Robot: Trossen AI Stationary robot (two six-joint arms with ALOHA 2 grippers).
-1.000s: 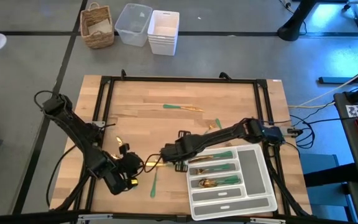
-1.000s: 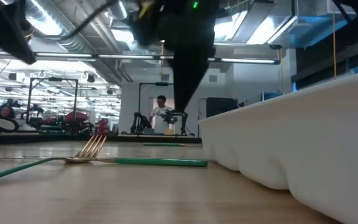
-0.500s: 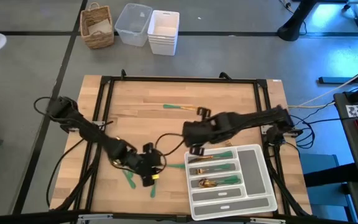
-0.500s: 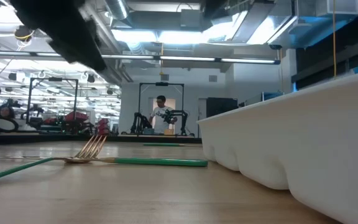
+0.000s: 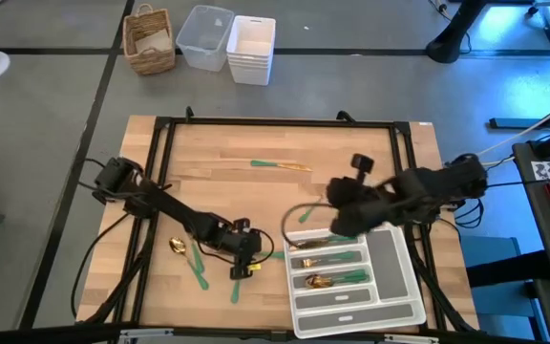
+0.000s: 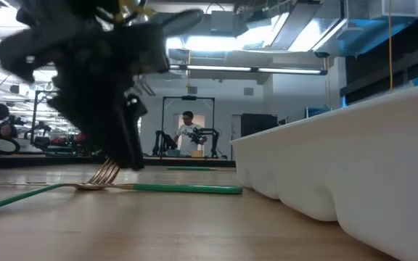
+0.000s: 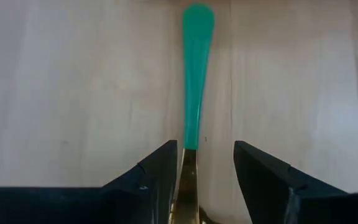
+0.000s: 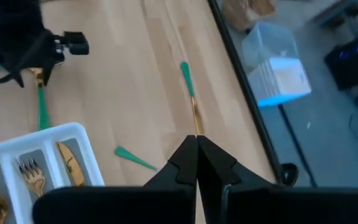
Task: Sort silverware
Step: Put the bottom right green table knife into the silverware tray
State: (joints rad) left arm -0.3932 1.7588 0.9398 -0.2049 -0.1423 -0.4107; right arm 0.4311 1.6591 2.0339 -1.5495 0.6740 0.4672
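A fork with a gold head and a slim green handle lies flat on the wooden table just left of the white tray. My left gripper stands open low over it, one finger on each side of the gold neck without touching. My right gripper is shut on nothing and hangs high over the tray's far end. More silverware lies loose: a spoon, a green-handled piece and a knife. Several pieces lie in the tray's compartments.
A black frame rims the table. Beyond its far edge, on the floor, stand a wicker basket, a clear bin and stacked white bins. A person stands far back in the room.
My left gripper has swung toward the table's right edge and come down over the fork's head. My right gripper has risen from the table beside the tray and drawn back toward the right edge, tipping more level. The fork has stayed where it lay.
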